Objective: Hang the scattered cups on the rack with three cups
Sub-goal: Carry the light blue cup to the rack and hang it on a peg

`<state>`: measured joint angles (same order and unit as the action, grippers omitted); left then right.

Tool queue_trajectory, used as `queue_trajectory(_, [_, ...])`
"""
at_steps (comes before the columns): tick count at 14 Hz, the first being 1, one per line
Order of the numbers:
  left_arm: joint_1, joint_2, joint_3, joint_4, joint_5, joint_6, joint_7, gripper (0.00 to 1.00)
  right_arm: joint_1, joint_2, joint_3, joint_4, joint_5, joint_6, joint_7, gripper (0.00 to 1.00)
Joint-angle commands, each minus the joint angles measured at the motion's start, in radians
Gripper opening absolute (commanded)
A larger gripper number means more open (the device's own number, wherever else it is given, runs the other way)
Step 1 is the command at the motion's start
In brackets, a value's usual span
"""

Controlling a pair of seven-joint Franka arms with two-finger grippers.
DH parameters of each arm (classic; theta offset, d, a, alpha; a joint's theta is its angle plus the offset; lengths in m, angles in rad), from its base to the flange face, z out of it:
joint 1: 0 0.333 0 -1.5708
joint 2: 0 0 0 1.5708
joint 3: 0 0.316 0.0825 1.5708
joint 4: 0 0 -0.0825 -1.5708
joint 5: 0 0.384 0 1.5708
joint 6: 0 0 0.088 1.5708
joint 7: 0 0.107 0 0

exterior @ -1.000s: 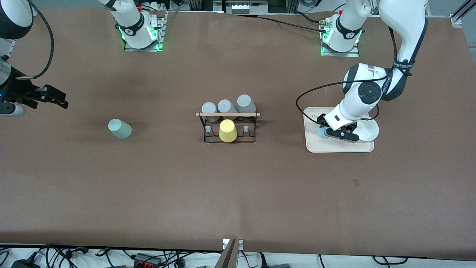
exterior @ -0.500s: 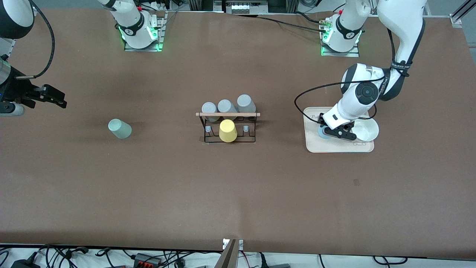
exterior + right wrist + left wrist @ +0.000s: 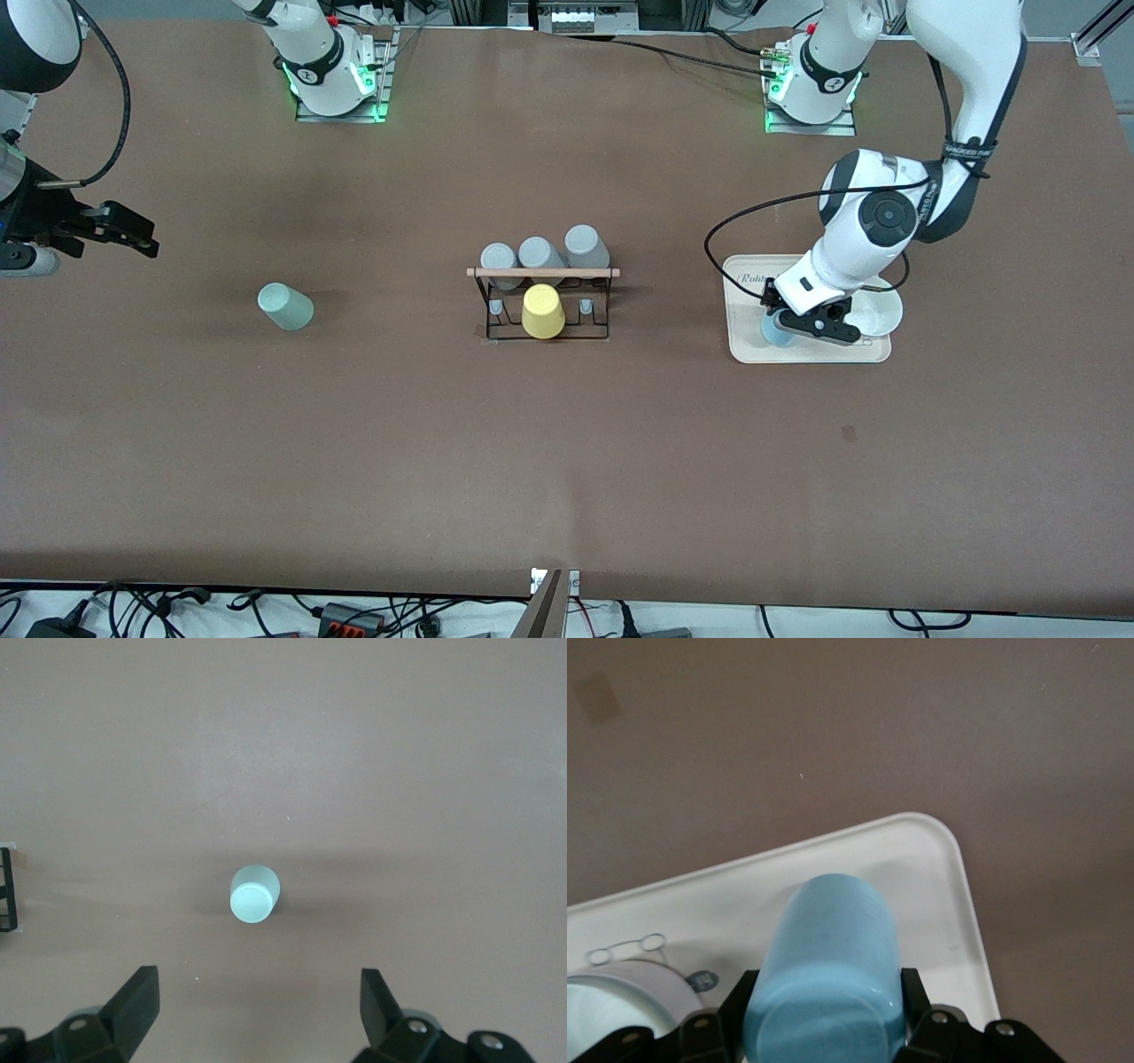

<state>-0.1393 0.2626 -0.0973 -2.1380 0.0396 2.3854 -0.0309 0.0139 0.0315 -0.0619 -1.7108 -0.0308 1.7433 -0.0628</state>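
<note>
The light blue cup (image 3: 775,330) is held between the fingers of my left gripper (image 3: 783,324), just over the beige tray (image 3: 815,353). In the left wrist view the cup (image 3: 828,957) fills the gap between the fingers of the left gripper (image 3: 824,997). The sage green cup (image 3: 285,307) stands upside down on the table toward the right arm's end. My right gripper (image 3: 133,235) is open and empty, up in the air near that end. In the right wrist view the right gripper (image 3: 259,992) is over the table by the green cup (image 3: 254,895). The black rack (image 3: 542,273) stands mid-table.
A yellow cup (image 3: 542,311) sits on the rack's side nearer the front camera, with three grey cups (image 3: 541,252) on its farther side. A white bowl (image 3: 873,310) lies on the tray beside the blue cup; it also shows in the left wrist view (image 3: 620,992).
My left gripper and the blue cup have shifted a little over the tray, lower in the front view. The right arm has not moved.
</note>
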Motion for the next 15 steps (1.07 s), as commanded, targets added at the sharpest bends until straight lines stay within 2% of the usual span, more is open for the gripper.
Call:
queue_trajectory(1, [-0.012,0.01,-0.031,0.212,-0.017,-0.217,-0.007,0.37,-0.002,-0.012,0.004,-0.006,-0.015,-0.004,0.0,1.0])
queue_trajectory(3, [-0.057,0.039,-0.076,0.332,-0.017,-0.255,-0.114,0.37,-0.005,-0.012,0.004,-0.006,-0.014,-0.016,0.0,1.0])
queue_trajectory(5, [-0.153,0.055,-0.081,0.421,-0.01,-0.256,-0.211,0.37,0.001,-0.01,0.004,-0.004,-0.015,-0.027,0.0,1.0])
queue_trajectory(7, [-0.212,0.133,-0.081,0.559,-0.012,-0.291,-0.289,0.37,0.003,-0.004,0.005,-0.003,-0.014,-0.047,-0.002,1.0])
queue_trajectory(9, [-0.284,0.232,-0.081,0.744,-0.009,-0.379,-0.441,0.37,0.0,0.014,0.005,0.003,-0.014,-0.063,-0.003,1.0])
queue_trajectory(11, [-0.35,0.324,-0.068,0.879,-0.006,-0.419,-0.6,0.37,-0.005,0.022,0.005,0.005,-0.014,-0.064,-0.012,1.0])
queue_trajectory(15, [-0.425,0.374,-0.068,0.892,-0.001,-0.417,-0.751,0.37,0.001,0.03,0.005,0.007,-0.014,-0.064,-0.009,1.0])
